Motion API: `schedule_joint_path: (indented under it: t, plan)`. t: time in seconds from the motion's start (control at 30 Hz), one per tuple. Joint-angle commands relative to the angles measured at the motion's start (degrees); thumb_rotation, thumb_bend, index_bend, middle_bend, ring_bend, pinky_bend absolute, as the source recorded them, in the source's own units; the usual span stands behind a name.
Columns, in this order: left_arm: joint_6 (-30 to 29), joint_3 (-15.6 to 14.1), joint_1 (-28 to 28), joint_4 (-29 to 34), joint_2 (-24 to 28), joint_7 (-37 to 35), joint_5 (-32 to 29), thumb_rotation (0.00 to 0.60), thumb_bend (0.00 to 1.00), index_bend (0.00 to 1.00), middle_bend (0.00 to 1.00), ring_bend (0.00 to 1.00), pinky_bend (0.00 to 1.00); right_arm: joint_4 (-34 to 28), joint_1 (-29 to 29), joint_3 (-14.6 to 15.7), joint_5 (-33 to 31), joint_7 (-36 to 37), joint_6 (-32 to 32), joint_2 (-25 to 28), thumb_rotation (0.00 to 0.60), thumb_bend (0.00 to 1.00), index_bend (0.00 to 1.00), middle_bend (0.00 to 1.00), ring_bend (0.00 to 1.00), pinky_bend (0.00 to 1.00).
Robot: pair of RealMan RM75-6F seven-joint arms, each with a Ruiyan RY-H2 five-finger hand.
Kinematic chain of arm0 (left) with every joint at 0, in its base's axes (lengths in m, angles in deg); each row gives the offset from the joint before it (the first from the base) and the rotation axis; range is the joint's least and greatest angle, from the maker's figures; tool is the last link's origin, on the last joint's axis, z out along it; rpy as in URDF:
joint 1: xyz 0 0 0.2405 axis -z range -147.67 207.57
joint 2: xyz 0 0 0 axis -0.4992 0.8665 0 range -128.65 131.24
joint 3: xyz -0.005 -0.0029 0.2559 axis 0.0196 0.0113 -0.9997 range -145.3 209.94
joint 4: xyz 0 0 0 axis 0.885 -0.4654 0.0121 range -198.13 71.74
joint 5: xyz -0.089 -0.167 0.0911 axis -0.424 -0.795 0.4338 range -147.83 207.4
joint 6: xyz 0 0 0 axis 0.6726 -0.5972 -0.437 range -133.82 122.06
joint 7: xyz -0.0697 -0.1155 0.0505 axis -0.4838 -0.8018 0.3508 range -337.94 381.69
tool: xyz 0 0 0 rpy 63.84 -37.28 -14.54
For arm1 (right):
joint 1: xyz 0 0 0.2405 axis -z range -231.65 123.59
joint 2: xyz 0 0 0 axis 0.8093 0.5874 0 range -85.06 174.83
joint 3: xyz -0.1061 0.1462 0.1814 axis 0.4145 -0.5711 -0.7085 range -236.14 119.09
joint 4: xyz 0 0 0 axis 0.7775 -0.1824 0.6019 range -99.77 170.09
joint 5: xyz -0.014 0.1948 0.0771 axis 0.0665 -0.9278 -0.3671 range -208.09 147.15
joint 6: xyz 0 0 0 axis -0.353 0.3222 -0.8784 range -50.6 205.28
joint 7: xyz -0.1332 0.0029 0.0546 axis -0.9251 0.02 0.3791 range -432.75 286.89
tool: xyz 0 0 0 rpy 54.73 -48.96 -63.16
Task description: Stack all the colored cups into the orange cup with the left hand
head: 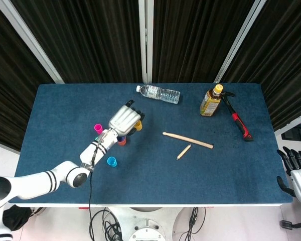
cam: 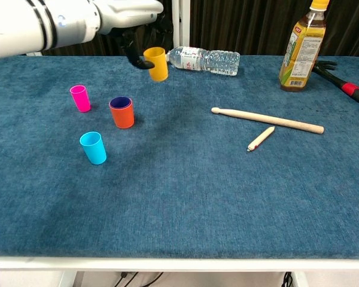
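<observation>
Between the dark fingers (cam: 131,51) of the left hand (cam: 122,12) hangs the yellow cup (cam: 157,63), gripped clear of the table. Below and left waits the orange cup (cam: 122,113) (a dark cup already nested inside), presumably its destination.
</observation>
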Motion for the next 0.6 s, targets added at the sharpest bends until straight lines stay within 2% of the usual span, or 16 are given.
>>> schedule_joint_path:
  t: [0.03, 0.33, 0.6]
  plan:
    - [-5.23, -3.44, -2.63, 7.97, 4.59, 8.02, -3.77, 0.6, 0.35, 0.46, 0.47, 0.44, 0.16, -0.43, 0.34, 0.09, 0.37, -0.17, -0.68, 0.26, 0.6, 0.36, 0.0, 0.0, 0.0, 0.0]
    - [-7.18, -6.63, -3.53, 7.74, 2.85, 10.44, -3.77, 0.6, 0.35, 0.45, 0.47, 0.44, 0.17, -0.76, 1.1, 0.14, 0.57, -0.36, -2.06, 0.5, 0.6, 0.36, 0.0, 0.0, 0.0, 0.0]
    - [-7.89, -7.21, -3.99, 6.87, 2.37, 9.8, -2.94, 0.6, 0.35, 0.45, 0.47, 0.44, 0.18, -0.9, 0.84, -0.11, 0.28, -0.49, -1.59, 0.58, 0.6, 0.36, 0.0, 0.0, 0.0, 0.0]
